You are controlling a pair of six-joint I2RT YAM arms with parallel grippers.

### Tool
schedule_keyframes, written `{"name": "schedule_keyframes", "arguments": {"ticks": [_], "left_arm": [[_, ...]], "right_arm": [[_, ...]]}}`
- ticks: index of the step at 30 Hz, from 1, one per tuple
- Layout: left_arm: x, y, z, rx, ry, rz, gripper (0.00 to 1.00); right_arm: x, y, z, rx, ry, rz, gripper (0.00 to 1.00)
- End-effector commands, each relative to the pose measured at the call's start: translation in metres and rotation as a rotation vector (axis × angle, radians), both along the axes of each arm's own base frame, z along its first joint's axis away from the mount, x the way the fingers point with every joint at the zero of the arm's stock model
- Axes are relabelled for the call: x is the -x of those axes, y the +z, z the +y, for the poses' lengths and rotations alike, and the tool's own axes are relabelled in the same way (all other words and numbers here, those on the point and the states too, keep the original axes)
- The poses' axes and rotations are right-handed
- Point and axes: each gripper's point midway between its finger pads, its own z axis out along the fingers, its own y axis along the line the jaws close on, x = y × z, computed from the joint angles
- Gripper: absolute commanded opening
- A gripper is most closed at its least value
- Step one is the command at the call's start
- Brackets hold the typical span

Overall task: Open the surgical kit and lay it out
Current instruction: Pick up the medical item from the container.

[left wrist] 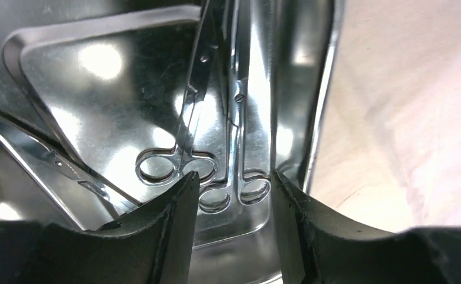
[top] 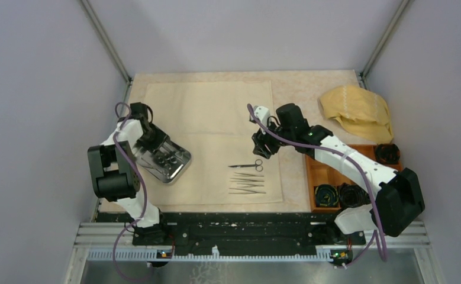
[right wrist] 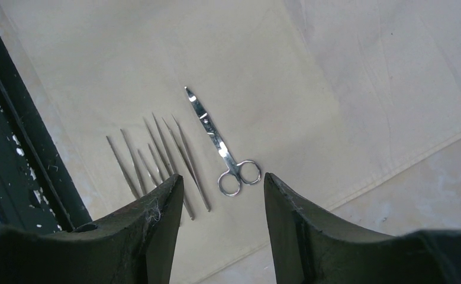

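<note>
Left tool [left wrist: 234,177]: lowered into the tray, its two fingers astride the ring handles of one pair of scissors. The rings nearly fill the gap, but it is not yet grasping them, merely parted around them.
Right tool [right wrist: 223,177]: released and holding nothing, hanging above the instruments already laid out.
Tray [left wrist: 97,77]: shiny steel, at the left of the overhead view on the lower left edge of the sheet, turned askew.
Scissors in the tray [left wrist: 216,198]: handles toward the tool, lying close against a second pair just left of them and near the tray's right wall.
Sheet [right wrist: 275,71]: cream cloth, spread flat across the middle of the tabletop [top: 310,89].
Laid-out scissors [right wrist: 216,139]: on the sheet, right of centre in the overhead view, with the tweezers [right wrist: 177,154] just beside them.
Bystanders: a yellow cloth [top: 358,109] at the upper right and an orange box [top: 322,171] of black coils at the right.
Risk: the two pairs lie so close that a pinch may catch both, or only one ring, letting the scissors swing or drop. The right finger is near the wall and could drag the tray.
Count: one sheet; one tray; one pair of scissors and four tweezers laid out; at least two pairs in the tray, with a possible third at the lower left of the left wrist view that reflections make uncertain.
</note>
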Motion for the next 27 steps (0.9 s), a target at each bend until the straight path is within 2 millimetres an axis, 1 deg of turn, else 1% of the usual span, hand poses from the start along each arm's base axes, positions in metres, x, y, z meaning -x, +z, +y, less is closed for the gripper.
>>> {"name": "schedule_keyframes", "arguments": {"ticks": [1, 3, 5, 7, 9, 11, 15, 18, 23, 25, 27], "left_arm": [[-0.014, 0.034, 0.006, -0.057, -0.058, -0.118, 0.56], [0.001, 0.035, 0.014, -0.091, -0.005, -0.063, 0.6], [0.019, 0.03, 0.021, -0.105, 0.079, 0.013, 0.64], [0.033, 0.021, 0.023, -0.074, 0.159, 0.081, 0.66], [0.041, 0.009, 0.024, -0.02, 0.217, 0.121, 0.65], [0.039, 0.002, 0.024, 0.023, 0.248, 0.114, 0.64], [0.032, -0.008, 0.036, -0.007, 0.274, 0.12, 0.63], [0.032, -0.013, 0.037, 0.016, 0.31, 0.138, 0.66], [0.04, -0.014, 0.035, 0.025, 0.397, 0.177, 0.7], [0.046, -0.014, 0.042, -0.013, 0.442, 0.193, 0.73], [0.047, -0.015, 0.044, -0.023, 0.456, 0.188, 0.74]], "right_arm": [[-0.005, 0.015, 0.003, -0.05, 0.007, -0.042, 0.52], [-0.005, 0.014, 0.003, -0.052, 0.008, -0.039, 0.53], [-0.004, 0.014, 0.005, -0.056, 0.011, -0.034, 0.52], [-0.004, 0.015, 0.006, -0.063, 0.013, -0.032, 0.52], [-0.004, 0.016, 0.007, -0.069, 0.017, -0.029, 0.52], [-0.003, 0.018, 0.007, -0.073, 0.019, -0.03, 0.52], [-0.002, 0.018, 0.004, -0.062, 0.014, -0.037, 0.52], [-0.004, 0.019, 0.0, -0.045, 0.005, -0.051, 0.53], [-0.004, 0.019, -0.002, -0.035, 0.002, -0.057, 0.53], [-0.005, 0.021, -0.001, -0.036, 0.004, -0.059, 0.53], [-0.006, 0.022, -0.001, -0.036, 0.005, -0.061, 0.53]]}}
